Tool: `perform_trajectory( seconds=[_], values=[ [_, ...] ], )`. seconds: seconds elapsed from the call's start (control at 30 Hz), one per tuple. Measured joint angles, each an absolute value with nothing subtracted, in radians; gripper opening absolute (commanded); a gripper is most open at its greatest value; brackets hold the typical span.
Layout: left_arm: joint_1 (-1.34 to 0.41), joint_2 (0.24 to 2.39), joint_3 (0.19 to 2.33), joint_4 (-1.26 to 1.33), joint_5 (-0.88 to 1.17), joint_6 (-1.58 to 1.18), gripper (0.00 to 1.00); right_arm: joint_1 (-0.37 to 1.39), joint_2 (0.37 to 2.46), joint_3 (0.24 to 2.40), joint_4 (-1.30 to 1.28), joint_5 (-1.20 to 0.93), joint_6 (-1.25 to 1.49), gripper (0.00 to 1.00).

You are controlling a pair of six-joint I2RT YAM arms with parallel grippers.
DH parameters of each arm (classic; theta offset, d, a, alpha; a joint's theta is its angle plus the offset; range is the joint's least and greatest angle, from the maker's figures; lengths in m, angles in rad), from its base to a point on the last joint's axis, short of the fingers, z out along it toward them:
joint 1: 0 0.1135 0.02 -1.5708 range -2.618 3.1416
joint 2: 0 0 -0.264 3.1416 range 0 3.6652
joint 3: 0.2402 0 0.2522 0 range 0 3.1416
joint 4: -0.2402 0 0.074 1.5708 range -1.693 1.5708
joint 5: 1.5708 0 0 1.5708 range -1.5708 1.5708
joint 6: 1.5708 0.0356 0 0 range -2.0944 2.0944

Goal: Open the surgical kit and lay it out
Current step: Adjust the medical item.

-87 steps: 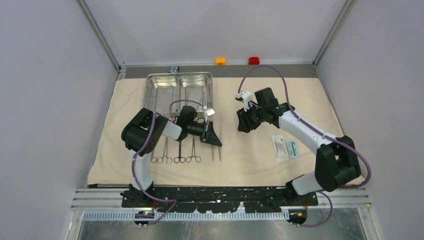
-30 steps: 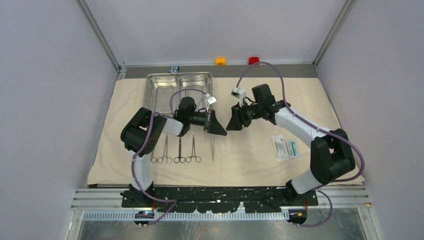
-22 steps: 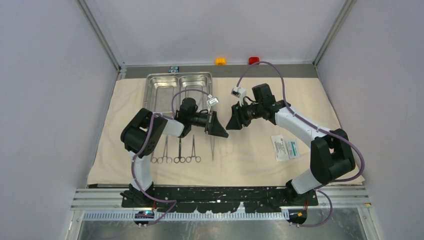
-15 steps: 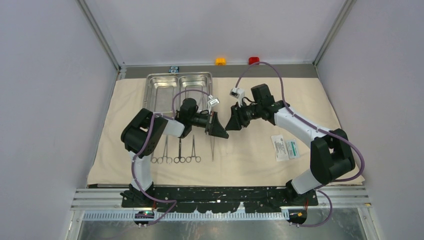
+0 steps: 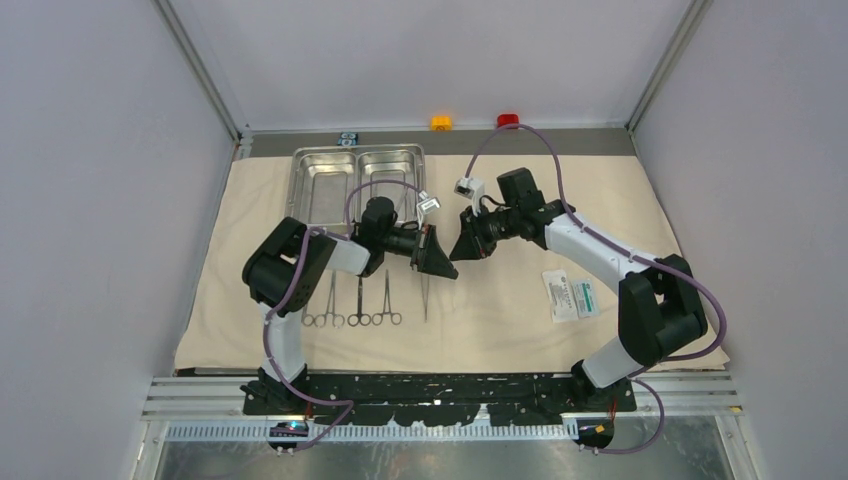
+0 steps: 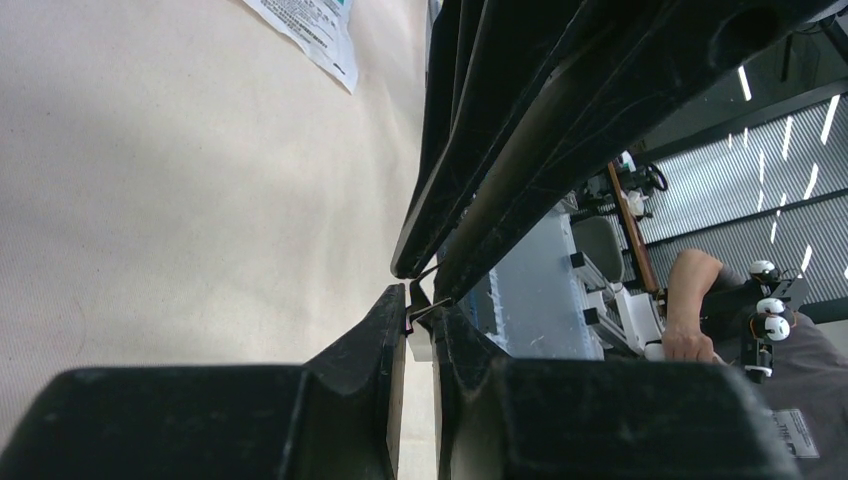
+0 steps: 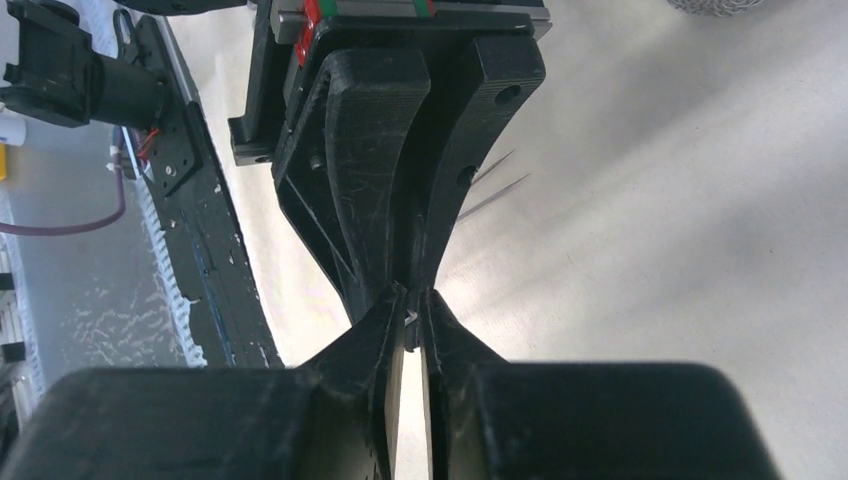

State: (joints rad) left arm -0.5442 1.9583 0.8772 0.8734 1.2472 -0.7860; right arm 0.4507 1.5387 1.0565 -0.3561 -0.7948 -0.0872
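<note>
The beige cloth wrap (image 5: 500,325) lies spread out. The steel two-compartment tray (image 5: 357,152) sits at its far left. Four ring-handled instruments (image 5: 357,300) and one thin straight tool (image 5: 425,298) lie in a row in front of it. The white-and-green packet (image 5: 570,296) lies at the right. My left gripper (image 5: 453,270) and right gripper (image 5: 457,254) meet tip to tip above the cloth. A small thin metal tool (image 6: 428,305) is pinched between the left gripper (image 6: 420,312). Its other end sits in the right gripper (image 7: 410,312).
An orange button (image 5: 441,122) and a red button (image 5: 508,121) sit on the back ledge, with a tiny black-and-blue block (image 5: 347,139) behind the tray. Grey walls close in both sides. The packet also shows in the left wrist view (image 6: 310,25).
One of two thin tools left the cloth with my left gripper, which rose and turned right. My right gripper swung left until the fingertips met on the tool.
</note>
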Motion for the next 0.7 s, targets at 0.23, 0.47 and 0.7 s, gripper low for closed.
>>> perform_trajectory(
  seconds=[0.23,0.47,0.7],
  values=[
    [-0.544,1.958,0.877,0.873,1.25,-0.786,0.19,0.452,1.539,1.056,-0.366,-0.788,-0.106,0.01],
    [-0.544,1.951,0.878,0.83,1.241,-0.754,0.31,0.453,1.538,1.056,-0.373,-0.716,-0.114,0.01],
    [-0.54,1.903,0.944,0.548,1.179,-0.558,0.4,0.453,1.538,1.061,-0.383,-0.606,-0.094,0.01]
  ],
)
